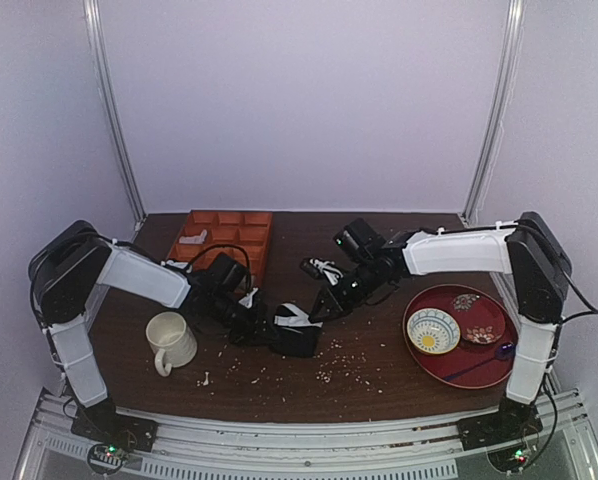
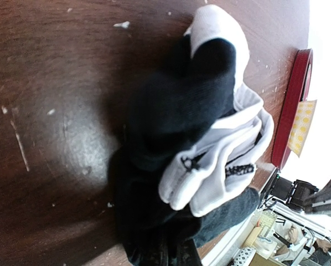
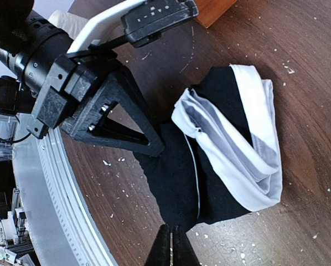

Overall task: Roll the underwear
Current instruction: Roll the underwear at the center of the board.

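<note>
One pair of black underwear (image 1: 297, 338) with white edging lies bunched on the dark table between the two arms. In the left wrist view the underwear (image 2: 182, 111) is a folded lump whose black fabric runs down into my left gripper (image 2: 165, 246), which is shut on it. In the right wrist view the underwear (image 3: 179, 177) tapers to a corner at my right gripper (image 3: 172, 235), whose jaws are pressed together above that corner. The left gripper (image 3: 154, 147) meets the opposite edge there.
A cream mug (image 1: 171, 342) stands left of the left gripper (image 1: 264, 326). An orange compartment tray (image 1: 241, 235) at the back holds a white cloth piece (image 1: 192, 238). A red plate (image 1: 479, 375) at the right carries a bowl (image 1: 434, 330) and a blue spoon (image 1: 484, 360). Crumbs dot the table.
</note>
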### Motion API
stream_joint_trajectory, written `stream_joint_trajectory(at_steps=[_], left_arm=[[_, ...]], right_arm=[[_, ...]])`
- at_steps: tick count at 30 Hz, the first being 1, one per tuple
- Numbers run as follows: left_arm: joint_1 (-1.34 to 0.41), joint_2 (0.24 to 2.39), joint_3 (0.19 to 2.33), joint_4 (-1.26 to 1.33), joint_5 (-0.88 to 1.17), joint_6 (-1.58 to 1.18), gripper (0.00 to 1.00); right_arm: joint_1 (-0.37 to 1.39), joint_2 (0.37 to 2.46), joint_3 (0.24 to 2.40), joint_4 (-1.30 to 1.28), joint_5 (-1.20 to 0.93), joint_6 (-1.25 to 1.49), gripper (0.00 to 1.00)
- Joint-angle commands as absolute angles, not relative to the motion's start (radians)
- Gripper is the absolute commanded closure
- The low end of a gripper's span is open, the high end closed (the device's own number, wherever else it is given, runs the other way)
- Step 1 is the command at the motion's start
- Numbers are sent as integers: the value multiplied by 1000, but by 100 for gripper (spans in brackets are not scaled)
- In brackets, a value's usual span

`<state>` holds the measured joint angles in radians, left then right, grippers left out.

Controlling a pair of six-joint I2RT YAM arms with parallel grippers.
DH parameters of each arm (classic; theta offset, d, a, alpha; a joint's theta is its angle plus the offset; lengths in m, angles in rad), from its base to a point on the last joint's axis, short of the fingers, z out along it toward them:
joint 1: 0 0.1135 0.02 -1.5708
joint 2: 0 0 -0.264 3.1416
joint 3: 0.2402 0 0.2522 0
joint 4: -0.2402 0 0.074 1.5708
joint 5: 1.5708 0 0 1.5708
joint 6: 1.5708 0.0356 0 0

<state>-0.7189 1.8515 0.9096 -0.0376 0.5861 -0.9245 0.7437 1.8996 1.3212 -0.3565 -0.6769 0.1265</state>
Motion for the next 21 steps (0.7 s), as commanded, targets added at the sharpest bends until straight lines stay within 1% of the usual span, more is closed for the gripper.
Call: stream_joint_trajectory(at_steps=[1, 5, 9, 15, 18, 21], left_arm=[[-713, 1886, 893, -201, 509, -909, 100], [-713, 1887, 896, -202, 512, -907, 100], [-712, 1887, 898, -207, 515, -903, 100], [-713, 1885, 916, -227, 523, -892, 100], [-711, 1889, 932, -256, 524, -883, 100], [-711, 1903, 950, -278, 535, -872, 100]], right_arm=[[777, 1911, 1316, -402, -680, 112, 100], [792, 1957, 1301, -386, -714, 122, 100], [812, 1998, 1311, -390, -696, 116, 100], [811, 2057, 1342, -428, -614, 114, 100], [816, 2026, 1317, -402, -594, 109, 100], [831, 1940, 1275, -376, -542, 85, 100]])
